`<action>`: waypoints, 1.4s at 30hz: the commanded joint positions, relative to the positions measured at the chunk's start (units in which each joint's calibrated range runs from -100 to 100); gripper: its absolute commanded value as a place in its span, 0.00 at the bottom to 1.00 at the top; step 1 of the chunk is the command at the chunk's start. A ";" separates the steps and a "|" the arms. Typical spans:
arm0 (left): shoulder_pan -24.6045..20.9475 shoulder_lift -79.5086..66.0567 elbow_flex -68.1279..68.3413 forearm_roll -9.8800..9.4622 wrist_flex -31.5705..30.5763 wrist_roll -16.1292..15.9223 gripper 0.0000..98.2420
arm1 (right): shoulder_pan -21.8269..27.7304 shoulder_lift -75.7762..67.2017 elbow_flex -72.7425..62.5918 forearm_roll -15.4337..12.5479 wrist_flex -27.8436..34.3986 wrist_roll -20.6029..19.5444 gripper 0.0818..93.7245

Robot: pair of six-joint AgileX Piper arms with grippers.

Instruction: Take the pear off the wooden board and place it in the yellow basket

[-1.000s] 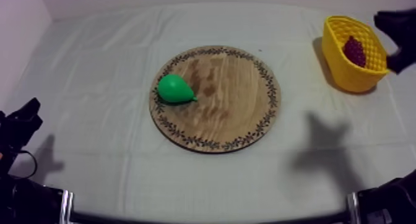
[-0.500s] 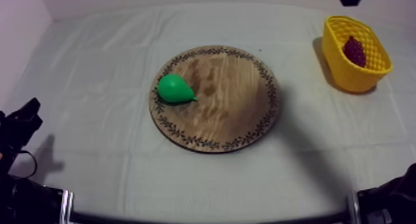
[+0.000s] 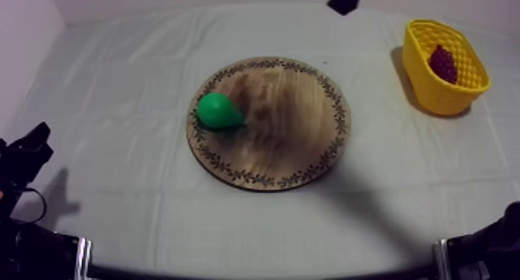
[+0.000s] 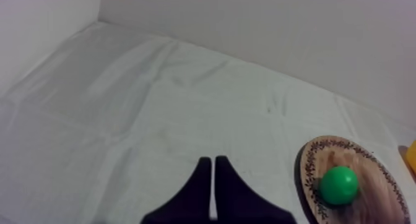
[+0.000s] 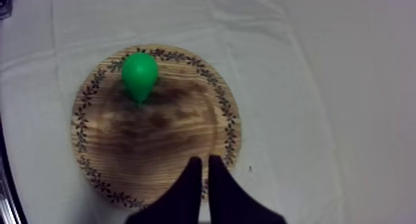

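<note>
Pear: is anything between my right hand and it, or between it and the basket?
Nothing visible. Between the right hand and the pear there is only bare wooden board. Between the board and the yellow basket, which holds grapes, there is only bare cloth.

A round wooden board is laid on the cloth-covered table. A yellow basket is set well apart from the board.

Our left gripper sits low at our left side, its two black fingers pressed together in a narrow wedge (nothing between them). Our right gripper hangs raised and extended, fingers likewise closed together.
</note>
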 commanded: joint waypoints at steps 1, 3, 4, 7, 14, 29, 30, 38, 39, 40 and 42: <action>0.01 0.00 0.00 -0.02 -0.01 0.00 0.00 | -1.15 4.86 -5.33 0.53 2.72 -0.16 0.02; 0.01 0.00 0.00 -0.02 -0.01 0.00 0.00 | -2.15 7.70 -8.08 1.12 4.40 -0.36 0.02; 0.01 0.00 0.00 -0.02 -0.01 0.00 0.00 | -2.69 9.12 -9.29 1.46 5.20 -0.47 0.02; 0.01 0.00 0.00 -0.02 -0.01 0.00 0.00 | -4.27 13.13 -12.43 2.58 7.14 -1.12 0.02; 0.01 0.00 0.00 -0.02 -0.01 0.00 0.00 | -6.97 21.62 -17.76 4.84 11.55 -2.15 0.02; 0.01 0.00 0.00 -0.02 -0.01 0.00 0.00 | -8.78 32.93 -26.28 5.88 16.13 -3.39 0.19; 0.01 0.00 0.00 -0.02 -0.01 0.00 0.00 | -8.90 33.38 -26.87 5.76 16.14 -3.38 0.24; 0.01 0.00 0.00 -0.02 -0.01 0.00 0.00 | -9.82 35.27 -29.31 7.77 16.32 -4.13 0.68; 0.01 0.00 0.00 -0.02 -0.01 0.00 0.00 | -9.94 35.37 -29.43 8.05 16.33 -4.20 0.71; 0.01 0.00 0.00 -0.02 -0.01 0.00 0.00 | -10.03 35.49 -29.51 8.24 16.31 -4.18 0.73; 0.01 0.00 0.00 -0.02 -0.01 0.00 0.00 | -10.08 35.76 -29.54 8.28 16.19 -4.03 0.75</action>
